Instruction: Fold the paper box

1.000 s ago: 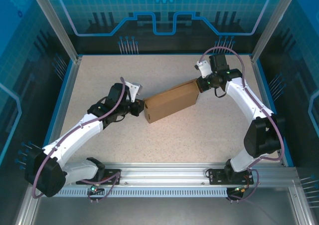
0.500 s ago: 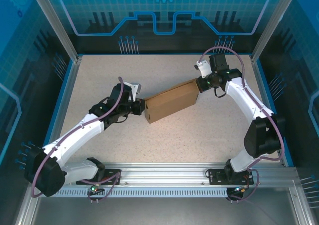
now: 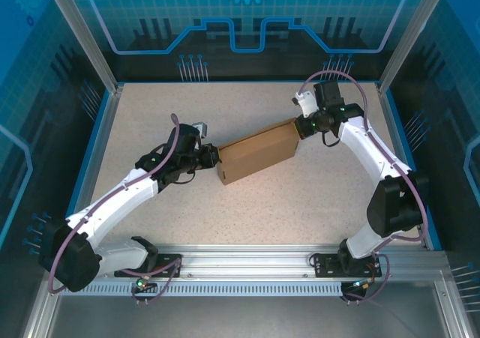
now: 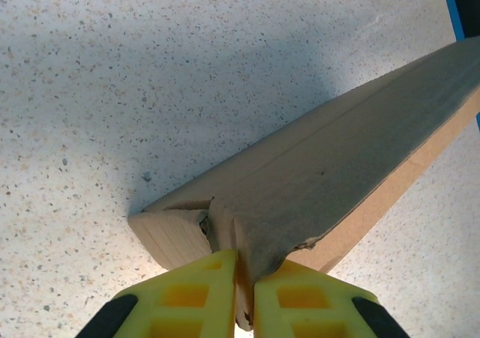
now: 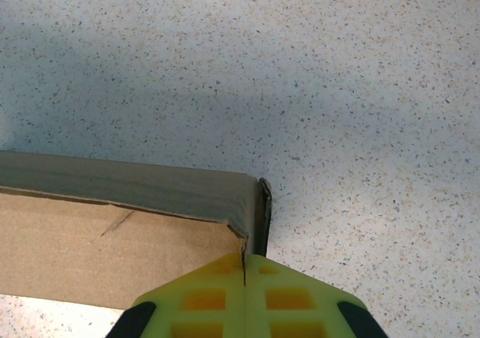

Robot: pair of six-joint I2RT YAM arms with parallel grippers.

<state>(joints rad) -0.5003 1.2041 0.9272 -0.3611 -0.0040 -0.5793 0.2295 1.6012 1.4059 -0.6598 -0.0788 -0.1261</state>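
Note:
The paper box (image 3: 257, 152) is a plain brown cardboard box lying slantwise at mid table, its long side running from lower left to upper right. My left gripper (image 3: 214, 157) is at its left end, its yellow fingers (image 4: 187, 300) shut on a cardboard flap (image 4: 246, 278) that sticks out between them; the box (image 4: 330, 173) stretches away from that end. My right gripper (image 3: 299, 127) is at the box's right end, its fingers (image 5: 202, 300) shut on the thin edge of the box wall (image 5: 244, 257) at the corner (image 5: 255, 195).
The speckled tabletop (image 3: 225, 210) lies around the box on all sides. Blue-edged enclosure walls (image 3: 94, 151) bound the table, and an aluminium rail (image 3: 247, 259) with the arm bases runs along the near edge.
My left wrist has twisted at the box's left end. The box and my right gripper have stayed where they were.

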